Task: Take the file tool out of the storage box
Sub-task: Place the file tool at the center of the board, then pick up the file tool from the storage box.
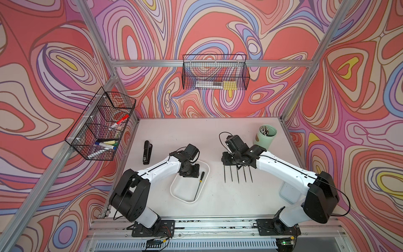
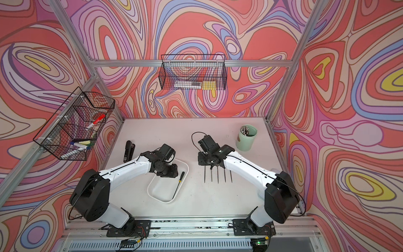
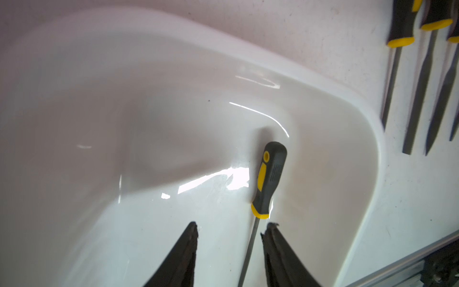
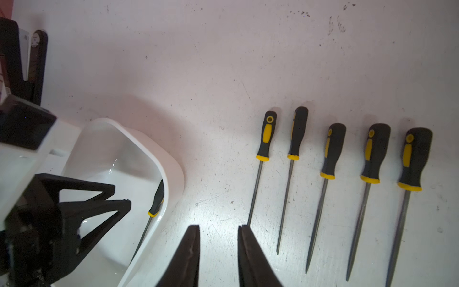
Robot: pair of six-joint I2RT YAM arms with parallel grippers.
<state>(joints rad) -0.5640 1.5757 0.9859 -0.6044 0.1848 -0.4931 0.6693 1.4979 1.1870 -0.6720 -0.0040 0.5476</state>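
The file tool (image 1: 199,185) has a black-and-yellow handle (image 3: 269,179) and a thin grey shank. It lies along the right wall inside the white storage box (image 1: 172,192), and it shows in both top views (image 2: 179,185). My left gripper (image 3: 232,225) reaches down into the box. Its jaws are open with the shank still below them. From above, the gripper's body (image 1: 189,171) hides its fingertips. My right gripper (image 4: 219,226) hovers over the files on the table beside the box rim (image 4: 173,169), with a narrow gap between its jaws and nothing in it.
Several matching files (image 1: 238,174) lie in a row on the table under the right wrist (image 1: 227,160). A mint-green cup (image 1: 265,137) stands at the back right and a black stapler (image 1: 147,152) at the left. Wire baskets (image 1: 102,124) (image 1: 214,73) hang on the frame.
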